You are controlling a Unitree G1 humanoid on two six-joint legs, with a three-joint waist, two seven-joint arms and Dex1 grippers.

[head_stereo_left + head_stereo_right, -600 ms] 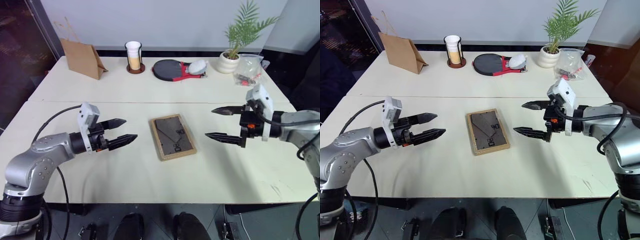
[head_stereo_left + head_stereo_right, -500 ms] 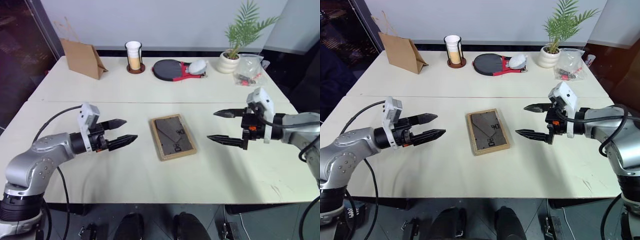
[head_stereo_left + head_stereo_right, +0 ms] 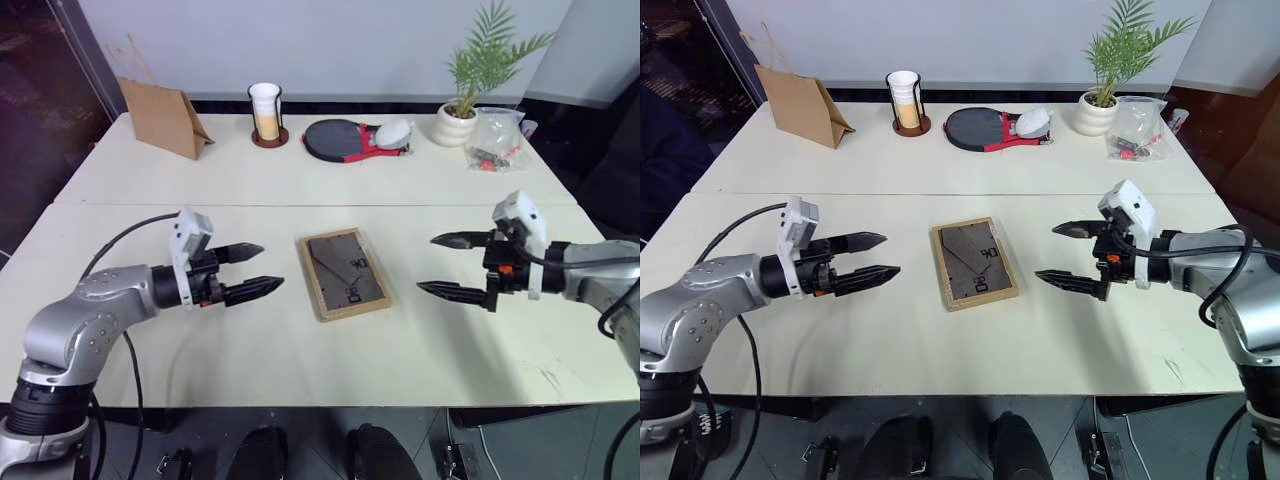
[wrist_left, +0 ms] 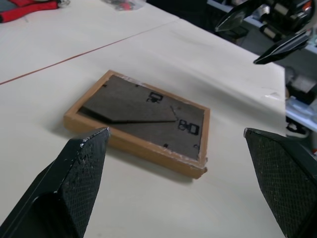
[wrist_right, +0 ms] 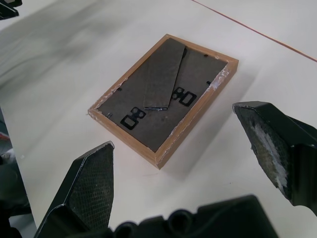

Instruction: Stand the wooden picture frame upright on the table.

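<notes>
The wooden picture frame (image 3: 343, 272) lies flat, face down, in the middle of the near half of the table (image 3: 300, 175); its dark back and folded stand face up. In the wrist views the wooden picture frame (image 4: 141, 118) (image 5: 166, 97) lies ahead of both pairs of fingers. My left gripper (image 3: 262, 271) hovers open a short way to the frame's left, its tips pointing at it. My right gripper (image 3: 440, 264) hovers open to the frame's right, likewise pointing inward. Neither touches the frame, and both hold nothing.
Along the table's far edge stand a brown paper bag (image 3: 164, 116), a cup in a dark holder (image 3: 265, 113), table tennis paddles (image 3: 348, 138), a potted plant (image 3: 462, 112) and a clear plastic bag (image 3: 496, 138). A seam (image 3: 300, 205) crosses the tabletop.
My left gripper has moved right, closer to the frame. My right gripper has drifted slightly down and right, away from it. The frame has not moved.
</notes>
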